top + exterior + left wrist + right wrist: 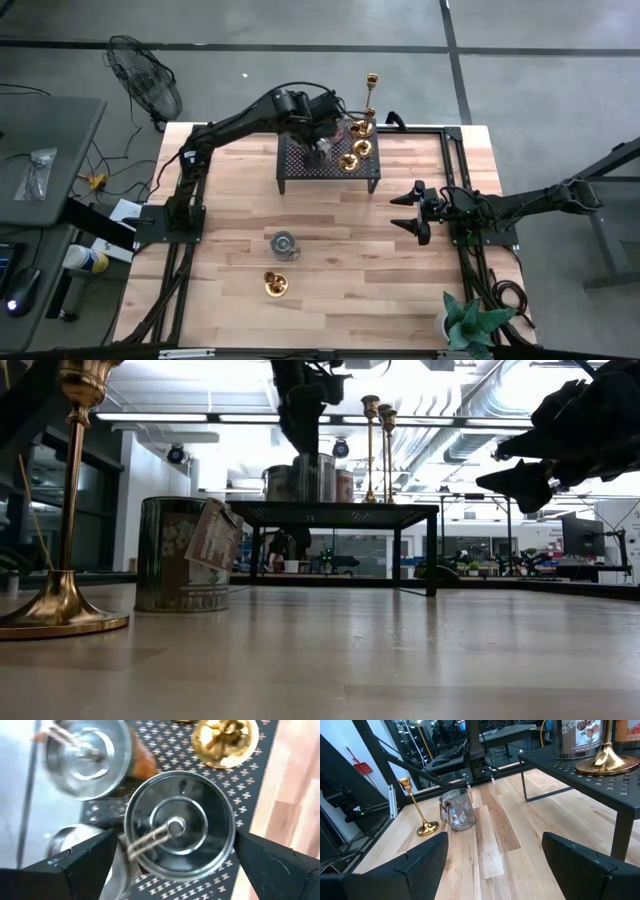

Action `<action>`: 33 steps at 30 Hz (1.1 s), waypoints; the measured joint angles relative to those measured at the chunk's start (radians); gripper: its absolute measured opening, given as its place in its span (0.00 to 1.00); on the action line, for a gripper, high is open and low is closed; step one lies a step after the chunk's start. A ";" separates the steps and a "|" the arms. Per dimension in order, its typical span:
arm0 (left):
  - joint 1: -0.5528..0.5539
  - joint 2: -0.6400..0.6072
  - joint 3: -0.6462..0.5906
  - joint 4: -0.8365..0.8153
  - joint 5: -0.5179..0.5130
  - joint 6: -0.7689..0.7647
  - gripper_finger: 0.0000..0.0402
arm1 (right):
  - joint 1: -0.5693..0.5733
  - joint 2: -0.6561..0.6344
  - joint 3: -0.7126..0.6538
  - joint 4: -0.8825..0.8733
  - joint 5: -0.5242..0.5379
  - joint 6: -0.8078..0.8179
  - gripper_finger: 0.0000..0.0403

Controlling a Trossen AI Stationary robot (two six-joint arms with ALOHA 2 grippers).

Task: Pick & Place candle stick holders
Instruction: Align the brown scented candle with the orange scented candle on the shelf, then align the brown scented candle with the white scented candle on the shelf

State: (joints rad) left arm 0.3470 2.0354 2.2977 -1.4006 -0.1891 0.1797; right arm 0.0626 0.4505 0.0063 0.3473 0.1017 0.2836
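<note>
- Over on the left of the bench point(230, 300), a squat silvery cup point(284, 243) and a brass candlestick point(276, 285) stand apart from the rest, the brass one nearer the front edge. By the look of it they are the pair already moved, or the pair waiting.
- Left pincer point(170, 857) hangs over the black perforated stand point(330, 170), fingers spread wide either side of a silver cup point(180, 827) seen from straight above. My read: it is lined up to straddle the rim before closing.
- That cup has a twine loop and a tag; two more silver cups crowd beside it, one cut off by the frame edge, so clearance looks tight.
- Brass candlesticks point(357, 150) cluster at the stand's right end, the tall slender one point(371, 95) near the rear edge; how many bases sit there is hard to count.
- Right pincer point(412, 212) waits open above bare wood, right of the stand, holding nothing.
- The potted plant point(470, 322) sits at the front right corner, partly cropped.
</note>
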 joint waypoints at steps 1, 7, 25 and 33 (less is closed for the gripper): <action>0.000 -0.007 0.000 0.001 -0.009 -0.001 0.97 | 0.000 0.000 0.000 0.000 0.000 0.000 0.78; -0.001 -0.049 0.000 0.007 -0.009 -0.005 0.97 | 0.000 0.000 0.000 0.000 0.000 0.000 0.78; -0.131 -0.169 -0.001 -0.178 0.020 -0.213 0.97 | 0.000 0.000 0.000 0.000 0.000 0.000 0.78; -0.239 -0.204 -0.041 -0.171 0.116 -0.542 0.97 | 0.000 0.000 0.000 0.000 0.000 0.000 0.78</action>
State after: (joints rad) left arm 0.1083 1.8318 2.2565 -1.5717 -0.0729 -0.3618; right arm 0.0624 0.4506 0.0062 0.3472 0.1017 0.2836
